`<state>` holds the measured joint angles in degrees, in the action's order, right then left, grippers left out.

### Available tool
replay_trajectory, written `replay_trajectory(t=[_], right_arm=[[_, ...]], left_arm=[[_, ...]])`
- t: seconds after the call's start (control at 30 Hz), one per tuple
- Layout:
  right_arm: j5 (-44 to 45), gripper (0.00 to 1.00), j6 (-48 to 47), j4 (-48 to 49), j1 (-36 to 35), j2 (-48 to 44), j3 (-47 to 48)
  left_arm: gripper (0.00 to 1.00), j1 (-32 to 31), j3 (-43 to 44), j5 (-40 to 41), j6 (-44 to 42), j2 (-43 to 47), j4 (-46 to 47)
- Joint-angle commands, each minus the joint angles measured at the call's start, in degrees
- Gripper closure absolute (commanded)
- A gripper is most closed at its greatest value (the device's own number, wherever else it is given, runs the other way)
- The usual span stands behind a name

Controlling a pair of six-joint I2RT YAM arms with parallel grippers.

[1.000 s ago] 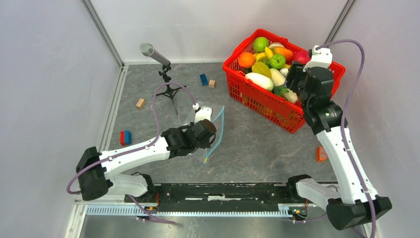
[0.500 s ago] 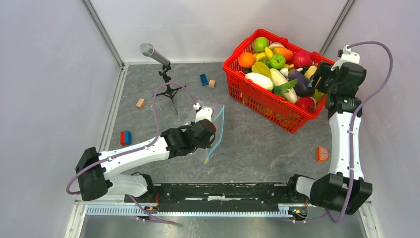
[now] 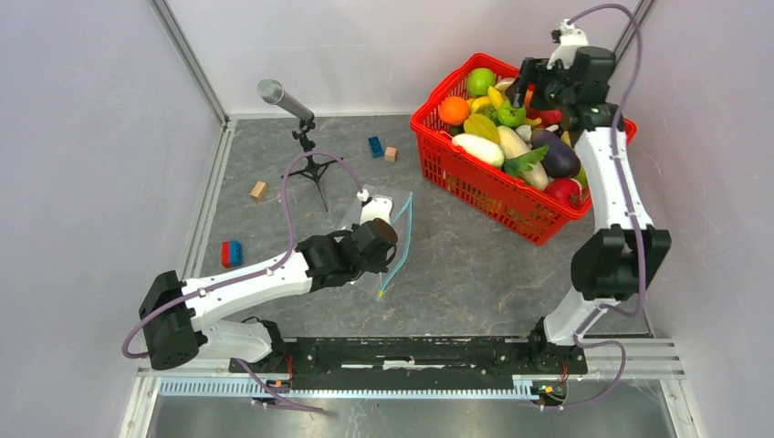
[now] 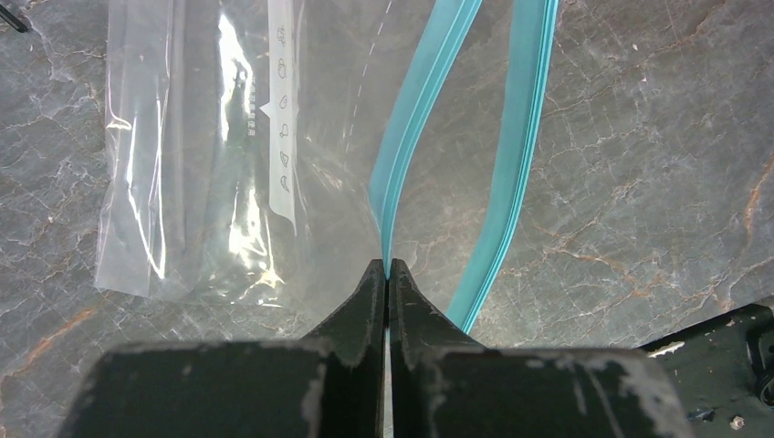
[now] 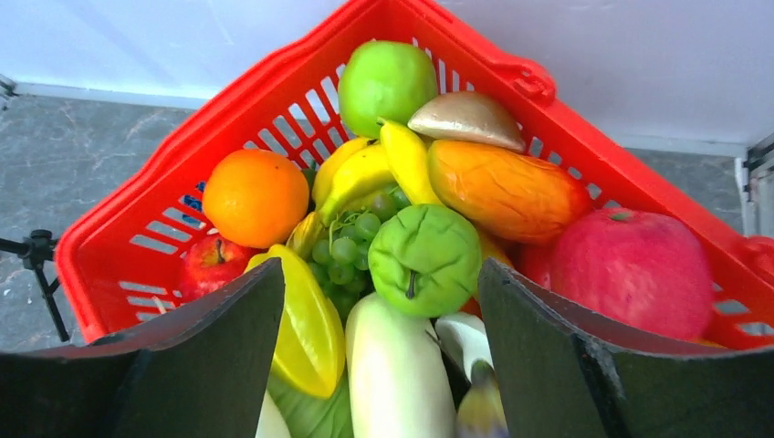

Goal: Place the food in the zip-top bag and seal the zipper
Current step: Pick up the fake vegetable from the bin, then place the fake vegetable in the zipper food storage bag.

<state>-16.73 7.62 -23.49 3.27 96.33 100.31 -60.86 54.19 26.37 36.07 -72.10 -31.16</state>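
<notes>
The left tool (image 4: 387,266) is pinching the zipper (image 4: 415,119) of the zip-top bag (image 4: 183,164) on the table (image 4: 639,137), while the right tool (image 5: 379,274) is hovering wide open over the food (image 5: 255,196) in the far-right red basket (image 5: 228,128).

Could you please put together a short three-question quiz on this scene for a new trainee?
1. True or false: the left gripper is shut on the blue zipper of the zip-top bag.
2. Multiple choice: the right gripper, jaws apart, hovers over A) the microphone, B) the red basket, C) the zip-top bag.
3. Short answer: how many fruits lie inside the zip-top bag?

Key: 1 true; 2 B; 3 none.
</notes>
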Motion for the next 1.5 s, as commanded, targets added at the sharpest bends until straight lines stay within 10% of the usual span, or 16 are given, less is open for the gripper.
replay_trajectory(t=[0.0, 0.33, 0.43, 0.57, 0.97, 1.27, 1.47], right_arm=[[5.8, 0.18, -1.4, -3.0, -1.3, 5.8, 5.4], [11.9, 0.19, -5.3, -6.8, -5.7, 12.1, 6.8], [11.4, 0.37, -4.8, -5.3, -5.7, 10.7, 4.9], [11.9, 0.59, -4.3, -0.5, -5.7, 4.9, 1.1], [-7.5, 0.57, 3.5, 13.5, -6.5, -22.7, -22.6], [-11.6, 0.57, 10.1, 24.9, -26.7, -47.0, -56.4], [-5.6, 0.58, 10.1, 25.6, -42.2, -44.6, -62.0]], left_arm=[[0.98, 0.2, 1.3, -0.3, -2.2, 1.1, 2.1], [0.98, 0.4, 1.0, -0.8, -1.7, 1.3, 1.7], [0.98, 0.4, 1.0, -0.9, -1.5, 1.5, 1.7], [0.98, 0.4, 1.1, -1.1, -1.6, 1.8, 1.6], [0.98, 0.4, 1.1, 0.0, -1.4, 2.7, 1.3], [0.98, 0.7, 3.2, -0.9, -1.8, 1.2, 1.3], [0.98, 0.7, 3.8, -3.5, -1.9, 0.7, 2.6]])
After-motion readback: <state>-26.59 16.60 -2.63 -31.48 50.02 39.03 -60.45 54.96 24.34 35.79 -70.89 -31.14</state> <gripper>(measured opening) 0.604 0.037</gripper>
